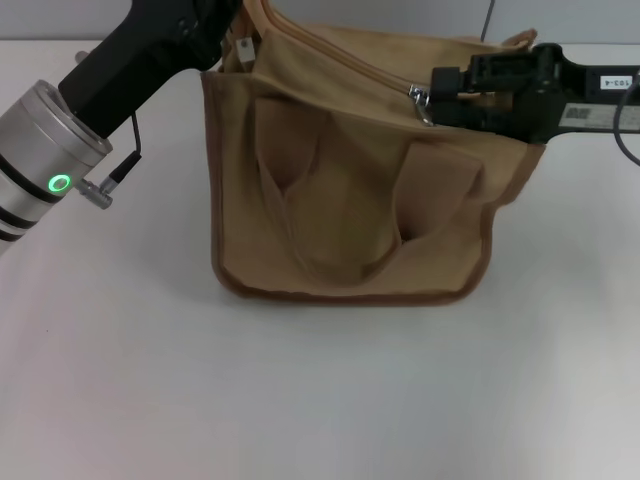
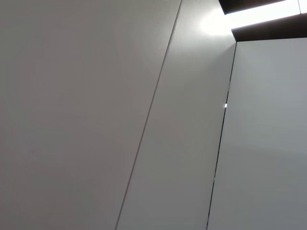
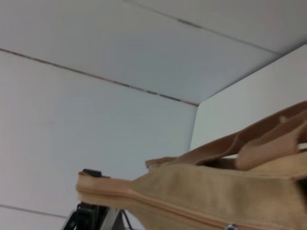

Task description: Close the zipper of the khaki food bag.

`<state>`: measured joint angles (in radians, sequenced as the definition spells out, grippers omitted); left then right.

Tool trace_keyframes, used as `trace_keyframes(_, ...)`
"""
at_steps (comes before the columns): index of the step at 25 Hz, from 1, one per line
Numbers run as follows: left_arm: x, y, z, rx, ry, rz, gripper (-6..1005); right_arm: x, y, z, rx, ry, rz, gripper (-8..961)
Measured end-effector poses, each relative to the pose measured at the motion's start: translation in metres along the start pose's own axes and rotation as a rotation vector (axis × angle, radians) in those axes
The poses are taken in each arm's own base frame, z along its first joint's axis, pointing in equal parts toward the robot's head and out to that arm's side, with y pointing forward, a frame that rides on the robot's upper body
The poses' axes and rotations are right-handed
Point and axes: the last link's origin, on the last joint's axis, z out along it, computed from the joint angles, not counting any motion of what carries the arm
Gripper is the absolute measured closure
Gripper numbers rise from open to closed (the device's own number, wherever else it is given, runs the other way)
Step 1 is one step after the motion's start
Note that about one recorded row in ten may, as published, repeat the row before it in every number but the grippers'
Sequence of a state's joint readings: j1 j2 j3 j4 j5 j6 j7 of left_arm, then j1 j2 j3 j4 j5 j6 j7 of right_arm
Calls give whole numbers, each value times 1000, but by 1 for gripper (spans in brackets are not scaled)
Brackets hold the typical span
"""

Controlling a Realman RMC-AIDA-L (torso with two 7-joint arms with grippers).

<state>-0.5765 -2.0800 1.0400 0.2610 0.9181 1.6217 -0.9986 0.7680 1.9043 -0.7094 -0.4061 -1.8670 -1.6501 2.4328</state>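
The khaki food bag [image 1: 350,200] stands on the white table, its front pocket and one handle facing me. The zipper [image 1: 350,62] runs across its top panel, and the silver pull tab [image 1: 420,100] sits toward the right end. My right gripper [image 1: 437,92] comes in from the right at top-panel height and is partly open at the pull tab. My left gripper [image 1: 228,40] is at the bag's upper left corner, partly hidden behind the fabric. The right wrist view shows the bag's top [image 3: 216,196] with the zipper line [image 3: 163,207]. The left wrist view shows only wall panels.
The white table [image 1: 320,400] spreads out in front of the bag and to both sides. The left arm's silver forearm with a green light [image 1: 50,170] crosses the upper left. The left arm's dark end [image 3: 88,213] shows beyond the bag in the right wrist view.
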Motion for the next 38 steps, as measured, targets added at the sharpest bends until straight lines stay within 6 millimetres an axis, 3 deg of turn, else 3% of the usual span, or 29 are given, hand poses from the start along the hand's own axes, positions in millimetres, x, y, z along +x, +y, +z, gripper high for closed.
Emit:
trace_keyframes(7, 0, 0, 1, -2, 1, 1, 873, 0, -3, -4, 11, -10, 1, 391)
trace_keyframes(13, 1, 0, 3, -8, 2, 2, 870, -4, 3, 10, 6, 16, -20, 381)
trace_keyframes(32, 1, 0, 3, -6, 2, 1, 861, -4, -3, 17, 69, 35, -18, 418)
trace_keyframes(38, 1, 0, 2, -5, 3, 1, 859, -5, -2, 17, 65, 30, -23, 699)
